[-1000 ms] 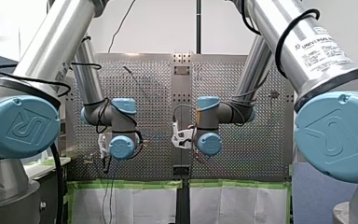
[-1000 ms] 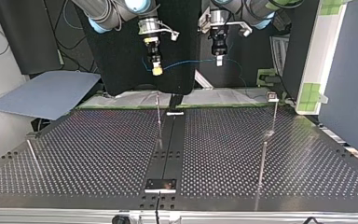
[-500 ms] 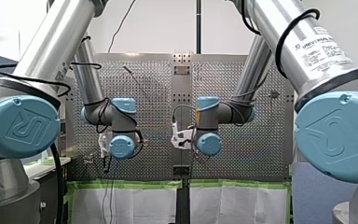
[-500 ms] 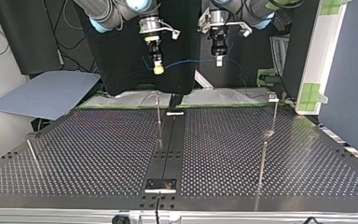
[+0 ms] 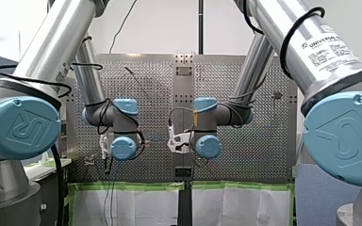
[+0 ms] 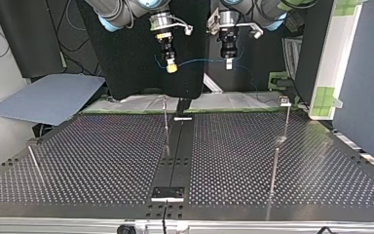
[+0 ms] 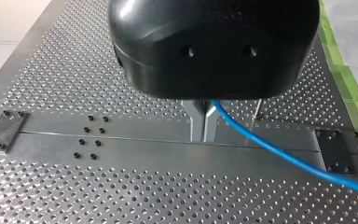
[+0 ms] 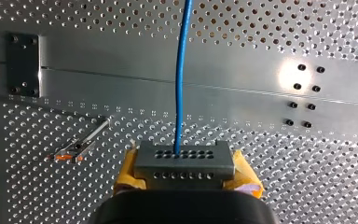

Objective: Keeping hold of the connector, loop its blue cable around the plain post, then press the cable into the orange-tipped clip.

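Perforated table [image 6: 102, 161], white wall [image 5: 160, 28], blue cable [image 8: 181, 84]

free: wide lanes between upright posts [image 6: 166, 124] | blocked: cable [image 6: 199, 61] — strung overhead

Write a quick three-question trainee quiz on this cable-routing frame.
1. True or false: my right claw grips the connector between yellow pads.
2. The blue cable is: A) lying on the perforated table; B) strung in the air between both claws; C) wound round a post.
3. Fill in: my left claw is shut on the ____.
Key: 1 true; 2 B; 3 blue cable.
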Available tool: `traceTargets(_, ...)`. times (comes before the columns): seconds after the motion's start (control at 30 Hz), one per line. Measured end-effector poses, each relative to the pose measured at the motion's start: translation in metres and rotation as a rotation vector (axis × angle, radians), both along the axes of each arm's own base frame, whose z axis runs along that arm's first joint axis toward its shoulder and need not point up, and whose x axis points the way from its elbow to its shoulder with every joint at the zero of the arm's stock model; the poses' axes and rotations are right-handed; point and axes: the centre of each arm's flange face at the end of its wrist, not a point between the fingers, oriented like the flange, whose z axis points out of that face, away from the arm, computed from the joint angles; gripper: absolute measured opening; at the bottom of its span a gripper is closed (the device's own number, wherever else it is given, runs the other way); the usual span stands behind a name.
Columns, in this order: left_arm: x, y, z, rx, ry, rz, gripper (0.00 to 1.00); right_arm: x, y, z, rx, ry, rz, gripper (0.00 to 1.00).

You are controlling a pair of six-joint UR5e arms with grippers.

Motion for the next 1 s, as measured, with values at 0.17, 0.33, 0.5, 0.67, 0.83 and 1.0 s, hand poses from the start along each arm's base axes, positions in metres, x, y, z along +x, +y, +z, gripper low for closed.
traceTargets(0.17,0.0,0.001,-0.001,0.003,0.003,0.0,0.0,0.0,0.0,0.0,0.0,0.0,0.0,0.0)
traceTargets(0.33,-0.005,0.007,-0.011,0.033,0.048,0.004,0.0,0.0,0.0,0.0,0.0,0.0,0.0,0.0)
traceTargets(0.5,-0.009,0.009,-0.015,0.051,0.078,0.004,0.0,0.0,0.0,0.0,0.0,0.0,0.0,0.0)
traceTargets(0.67,-0.009,0.01,-0.015,0.054,0.082,0.004,0.0,0.0,0.0,0.0,0.0,0.0,0.0,0.0)
traceTargets(0.83,-0.009,0.01,-0.015,0.054,0.083,0.004,0.0,0.0,0.0,0.0,0.0,0.0,0.0,0.0)
traceTargets(1.0,-0.009,0.01,-0.015,0.054,0.083,0.005,0.0,0.0,0.0,0.0,0.0,0.0,0.0,0.0)
